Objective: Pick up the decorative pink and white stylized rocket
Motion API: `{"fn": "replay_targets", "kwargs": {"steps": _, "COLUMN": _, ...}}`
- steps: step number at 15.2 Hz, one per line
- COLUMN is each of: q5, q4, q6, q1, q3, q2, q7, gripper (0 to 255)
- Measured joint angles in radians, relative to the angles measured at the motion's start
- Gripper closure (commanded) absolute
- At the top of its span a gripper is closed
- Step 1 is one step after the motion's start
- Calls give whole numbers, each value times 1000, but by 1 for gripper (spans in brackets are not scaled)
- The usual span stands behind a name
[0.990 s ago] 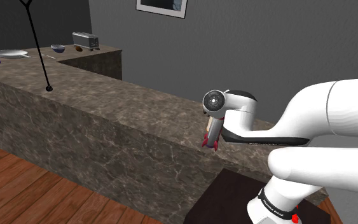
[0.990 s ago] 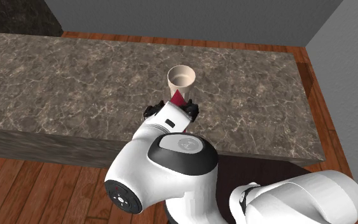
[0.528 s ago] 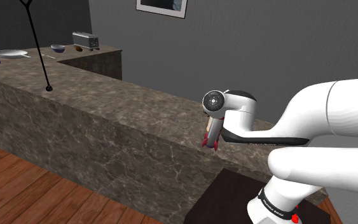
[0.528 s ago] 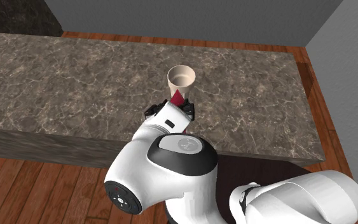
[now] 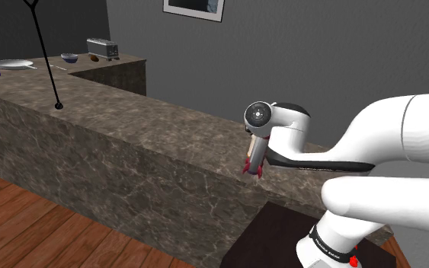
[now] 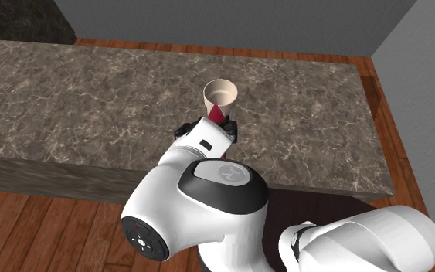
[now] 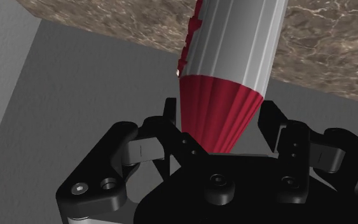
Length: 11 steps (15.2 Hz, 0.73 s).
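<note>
A long counter (image 5: 159, 116) of brown veined stone is carrying a thin black pole's foot (image 5: 58, 106) near its front edge. Toward its far end a plate (image 5: 14, 65), a bowl (image 5: 70, 57) and a toaster (image 5: 102, 49) are sitting. The rocket (image 6: 222, 94) is standing upright by the near edge, and I cannot tell whether it is touching the stone.

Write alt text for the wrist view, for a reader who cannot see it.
The black gripper's open fingers stand either side of the dark red, tapered end of a rocket, whose ribbed grey-white body runs away from the camera. Beyond it are a brown marbled countertop and a plain grey surface.
</note>
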Motion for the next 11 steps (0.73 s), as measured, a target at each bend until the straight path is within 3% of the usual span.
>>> {"fn": "replay_targets", "kwargs": {"steps": 11, "q5": 29, "q4": 75, "q6": -97, "q1": 48, "q3": -98, "q2": -46, "q7": -131, "gripper": 255}}
